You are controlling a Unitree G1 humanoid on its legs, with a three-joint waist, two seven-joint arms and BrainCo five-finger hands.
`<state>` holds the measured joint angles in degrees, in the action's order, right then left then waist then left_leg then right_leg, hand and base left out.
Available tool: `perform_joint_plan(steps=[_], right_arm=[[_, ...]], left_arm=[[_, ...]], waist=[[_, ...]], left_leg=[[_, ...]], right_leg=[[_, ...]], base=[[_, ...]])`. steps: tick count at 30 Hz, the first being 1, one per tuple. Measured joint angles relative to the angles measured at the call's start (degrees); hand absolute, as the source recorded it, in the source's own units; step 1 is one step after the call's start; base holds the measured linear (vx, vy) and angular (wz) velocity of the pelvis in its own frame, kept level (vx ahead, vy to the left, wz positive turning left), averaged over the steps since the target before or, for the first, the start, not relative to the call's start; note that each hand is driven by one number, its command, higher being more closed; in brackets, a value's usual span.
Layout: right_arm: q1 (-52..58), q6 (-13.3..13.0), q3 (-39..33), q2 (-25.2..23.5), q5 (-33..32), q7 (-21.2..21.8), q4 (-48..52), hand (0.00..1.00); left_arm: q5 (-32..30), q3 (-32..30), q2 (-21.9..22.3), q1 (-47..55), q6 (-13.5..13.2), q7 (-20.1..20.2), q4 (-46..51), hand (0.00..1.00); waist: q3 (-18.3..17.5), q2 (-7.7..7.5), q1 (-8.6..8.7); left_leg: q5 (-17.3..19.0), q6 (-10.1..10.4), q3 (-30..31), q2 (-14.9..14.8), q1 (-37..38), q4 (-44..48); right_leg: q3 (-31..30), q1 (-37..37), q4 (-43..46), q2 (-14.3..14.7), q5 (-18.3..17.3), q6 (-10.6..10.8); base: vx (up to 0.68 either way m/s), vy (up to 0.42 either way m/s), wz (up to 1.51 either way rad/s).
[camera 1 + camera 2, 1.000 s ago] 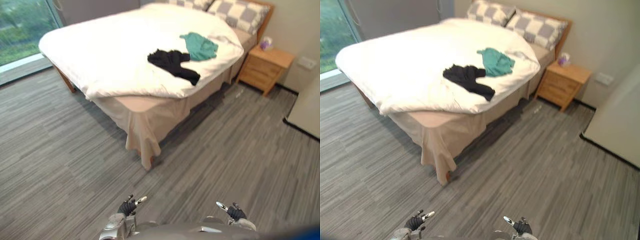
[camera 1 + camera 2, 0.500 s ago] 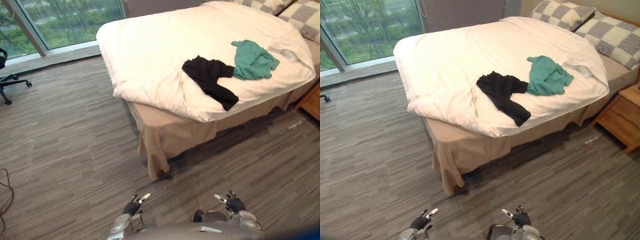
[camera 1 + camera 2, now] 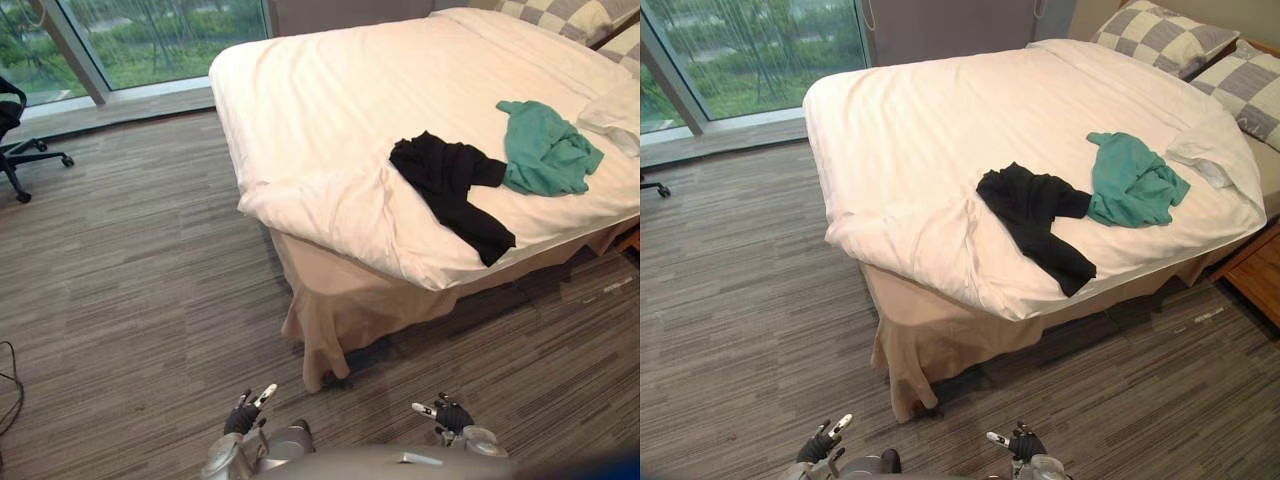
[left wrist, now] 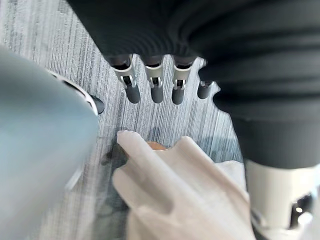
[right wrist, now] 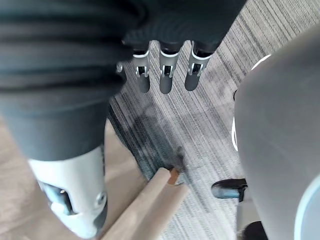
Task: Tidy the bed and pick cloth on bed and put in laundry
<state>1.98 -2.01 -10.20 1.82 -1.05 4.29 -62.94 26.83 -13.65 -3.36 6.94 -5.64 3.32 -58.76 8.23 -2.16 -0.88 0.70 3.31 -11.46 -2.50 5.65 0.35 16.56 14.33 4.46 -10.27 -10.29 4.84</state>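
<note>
Left hand point(image 3: 245, 413) and right hand point(image 3: 448, 413) low in the head view, held over the floor, fingers point(image 4: 154, 91) straight and loose, grasping nothing. Beneath them, grey striped flooring point(image 3: 130, 300) with fine streaks like wood grain. Just ahead, the drooping corner of a beige bed skirt point(image 3: 335, 320), soft folds reaching the floor. Above it, a puffy white duvet point(image 3: 380, 90), creased and bunched at its near corner. Lying on the duvet toward its right edge, a crumpled black garment point(image 3: 450, 190), one part trailing toward the edge. Touching its far side, a rumpled teal garment point(image 3: 545, 150). Beyond, grey-and-white checked pillows point(image 3: 1155, 35). Off to the left, a black office chair point(image 3: 15, 125) beside a large window point(image 3: 150, 30).
</note>
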Motion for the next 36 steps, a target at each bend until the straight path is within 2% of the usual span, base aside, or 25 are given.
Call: perform_joint_plan(steps=[2,5,6,7,8,9,10,12,15,17,20,21,22,24,26,27,29,30,31,32,33,34,35,36], right_arm=[[0.0,0.5,-0.9,0.2,0.0,0.0,-0.1,0.0],[0.0,1.9,-3.7,1.2,0.0,0.4,-0.8,0.0],[0.1,2.7,-5.2,2.1,0.0,1.0,-1.0,0.0],[0.3,2.9,-5.3,2.4,0.0,1.2,-1.0,0.0],[0.5,3.5,-5.3,3.7,-0.1,2.4,-1.0,0.0],[0.6,3.8,-5.3,4.2,-0.3,2.9,-1.0,0.0],[0.8,3.9,-5.3,4.4,-0.5,3.2,-1.0,0.0],[1.3,4.3,-5.3,4.9,-0.9,4.5,-1.0,0.0],[2.1,5.0,-5.3,4.8,-2.3,4.7,-0.4,0.0],[2.4,5.5,-5.3,4.8,-4.1,4.9,0.8,0.0],[2.4,5.9,-5.3,3.9,-6.7,4.3,2.1,0.0],[2.2,6.0,-5.3,3.5,-7.5,4.0,2.5,0.0],[2.2,6.0,-5.3,2.8,-8.3,3.7,2.5,0.0],[1.5,6.1,-5.5,1.6,-9.7,2.8,3.1,0.0],[0.4,6.1,-5.5,1.2,-10.1,2.1,3.0,0.0],[-0.4,6.0,-5.5,1.2,-10.1,1.8,3.1,0.0],[-1.2,6.0,-6.5,1.2,-10.0,1.5,3.2,0.0],[-1.8,6.0,-7.3,1.5,-10.0,1.1,3.2,0.0],[-2.0,5.9,-7.6,1.8,-10.0,1.1,3.4,0.0],[-2.4,5.8,-8.8,2.4,-10.0,0.8,3.9,0.0],[-3.0,5.8,-9.2,2.4,-10.0,0.2,4.3,0.0],[-3.4,5.7,-9.2,2.7,-10.0,0.1,4.2,0.0],[-4.8,5.3,-9.7,3.3,-10.0,-0.2,3.6,0.0],[-5.5,4.9,-10.0,3.8,-10.1,-0.4,3.6,0.0]], left_arm=[[3.2,-0.6,-0.1,-0.1,0.0,-1.5,0.0,0.0],[10.0,-6.7,-1.5,-0.3,0.1,-3.5,0.0,0.0],[13.0,-11.5,-4.1,-0.9,0.0,-4.5,0.7,0.0],[13.5,-12.6,-5.0,-0.9,0.0,-4.7,0.9,0.0],[15.5,-16.6,-9.5,-1.3,0.0,-6.4,2.8,0.0],[16.7,-18.5,-12.0,-1.7,0.0,-7.0,4.3,0.0],[17.5,-19.3,-13.4,-1.9,0.0,-7.4,5.1,0.0],[19.5,-22.1,-20.3,-5.1,-0.7,-7.8,8.6,0.0],[17.9,-22.2,-22.8,-9.3,-3.4,-8.6,12.2,0.0],[13.5,-19.6,-23.6,-12.6,-6.4,-9.7,17.8,0.0],[6.1,-12.9,-24.9,-16.6,-8.8,-13.0,23.7,0.0],[0.9,-10.3,-25.3,-18.3,-9.3,-15.0,25.5,0.0],[-7.7,-6.3,-26.3,-20.3,-9.8,-18.3,27.4,0.0],[-20.8,1.1,-28.4,-25.0,-10.0,-22.0,31.4,0.0],[-28.7,5.4,-29.9,-28.5,-10.5,-23.4,33.0,0.0],[-33.5,7.6,-30.8,-30.9,-10.9,-24.2,33.1,0.0],[-37.3,9.6,-31.1,-33.6,-10.9,-25.0,33.1,0.0],[-40.1,11.2,-31.1,-35.7,-10.8,-26.2,32.9,0.0],[-41.3,11.8,-30.9,-36.7,-10.7,-26.4,32.8,0.0],[-43.2,13.5,-30.6,-39.2,-9.6,-27.0,32.4,0.0],[-45.4,15.0,-31.2,-43.1,-8.3,-27.7,30.7,0.0],[-46.2,15.3,-31.2,-44.5,-7.6,-28.0,29.9,0.0],[-47.1,16.4,-30.8,-47.1,-5.7,-28.7,28.8,0.0],[-48.1,17.3,-30.8,-48.8,-4.7,-28.7,27.5,0.0]], waist=[[-0.2,0.4,0.14],[-0.6,1.19,0.15],[-0.5,1.56,0.07],[-0.5,1.64,0.06],[-0.3,2.07,-0.06],[-0.2,2.26,-0.1],[-0.2,2.37,-0.09],[0.0,2.58,-0.24],[-0.1,3.16,-0.28],[-0.3,3.54,-0.41],[-0.4,3.24,-0.47],[-0.3,2.9,-0.6],[0.0,2.67,-0.91],[0.2,2.26,-1.18],[0.4,2.38,-0.8],[0.5,2.72,0.2],[1.0,3.55,0.83],[1.7,4.88,1.65],[2.1,5.62,1.76],[3.4,7.64,2.62],[4.0,5.98,3.19],[4.4,5.75,3.82],[5.7,6.94,5.03],[6.3,7.46,5.03]], left_leg=[[-1.6,0.2,0.8,0.0,1.1,-2.9],[-3.4,0.5,1.3,-0.5,2.1,-5.9],[-3.5,0.6,1.4,-1.0,2.1,-5.9],[-3.6,0.6,1.4,-1.0,2.2,-5.9],[-3.7,0.7,1.5,-1.2,2.1,-6.2],[-3.8,0.7,1.6,-1.3,1.9,-6.3],[-3.8,0.7,1.7,-1.2,1.8,-6.3],[-4.3,0.5,2.3,-0.3,0.9,-6.4],[-4.3,0.3,2.6,-0.1,0.3,-6.4],[-4.6,0.1,2.7,-0.2,-1.5,-6.4],[-4.9,0.1,2.7,-0.3,-4.4,-6.4],[-4.9,0.1,2.6,-0.3,-5.0,-6.4],[-4.9,0.1,2.4,-0.2,-5.6,-6.3],[-5.2,0.0,2.0,0.1,-6.8,-6.0],[-5.1,-0.1,0.8,0.2,-7.2,-6.0],[-5.1,-0.1,0.6,0.0,-7.2,-5.9],[-5.1,-0.1,-0.4,-0.8,-7.0,-5.9],[-5.1,-0.1,-0.6,-2.3,-6.9,-5.9],[-5.1,-0.1,-0.6,-3.3,-6.9,-5.7],[-5.1,-0.1,-0.5,-5.6,-7.1,-5.5],[-4.8,0.2,-1.2,-4.7,-7.9,-4.8],[-4.4,0.7,-1.1,-4.1,-8.3,-4.3],[-3.7,1.2,-1.9,-4.9,-9.4,-3.8],[-3.7,1.2,-2.5,-5.1,-10.4,-3.4]], right_leg=[[0.2,0.2,0.1,0.4,0.0,0.0],[0.5,0.1,0.2,1.3,0.0,0.0],[0.5,0.1,0.2,1.4,0.0,0.0],[0.4,0.1,0.3,1.4,0.0,0.0],[0.5,0.1,0.3,1.7,0.0,0.0],[0.5,0.0,0.2,1.9,-0.1,-0.1],[0.5,-0.1,0.2,1.9,-0.1,-0.1],[1.7,-0.2,-0.5,1.2,-1.7,0.2],[2.4,-0.5,-0.5,1.0,-2.3,-0.1],[2.9,-2.1,-0.4,1.1,-2.5,0.2],[2.6,-4.6,-0.4,1.1,-2.5,0.2],[2.5,-5.4,-0.4,1.2,-2.3,0.2],[2.0,-6.0,-0.5,1.3,-1.6,0.3],[1.2,-7.1,-0.6,1.1,-0.9,0.5],[-0.8,-8.2,0.0,0.9,-0.7,0.4],[-1.9,-8.9,0.7,1.0,-0.2,-0.1],[-3.2,-10.2,2.5,1.6,0.7,-0.6],[-4.7,-12.7,6.8,2.6,1.2,-1.1],[-5.2,-14.7,10.3,3.1,1.2,-1.3],[-6.8,-17.0,7.3,4.9,-1.4,-2.0],[-7.6,-17.8,-2.2,5.0,7.2,-1.9],[-7.3,-18.6,-1.8,4.6,6.6,-1.6],[-8.1,-19.6,-1.8,5.1,6.9,-1.7],[-8.6,-20.8,-1.8,5.3,7.0,-1.8]], base=[[0.01,-0.079,0.21],[-0.02,-0.097,0.13],[-0.03,-0.053,0.0],[-0.07,-0.083,-0.01],[-0.1,-0.057,-0.01],[-0.09,-0.048,0.01],[-0.09,-0.031,0.06],[-0.12,-0.029,0.1],[-0.1,-0.005,0.17],[-0.08,0.011,0.14],[0.0,0.013,0.11],[0.07,0.002,0.0],[0.11,-0.006,-0.06],[0.19,-0.006,-0.15],[0.21,0.011,-0.21],[0.14,0.012,-0.19],[0.15,-0.001,-0.26],[0.16,-0.031,-0.34],[0.1,-0.066,-0.3],[0.02,-0.12,-0.17],[0.02,-0.113,-0.02],[0.05,-0.09,-0.04],[0.07,-0.045,-0.18],[0.06,-0.06,-0.43]])
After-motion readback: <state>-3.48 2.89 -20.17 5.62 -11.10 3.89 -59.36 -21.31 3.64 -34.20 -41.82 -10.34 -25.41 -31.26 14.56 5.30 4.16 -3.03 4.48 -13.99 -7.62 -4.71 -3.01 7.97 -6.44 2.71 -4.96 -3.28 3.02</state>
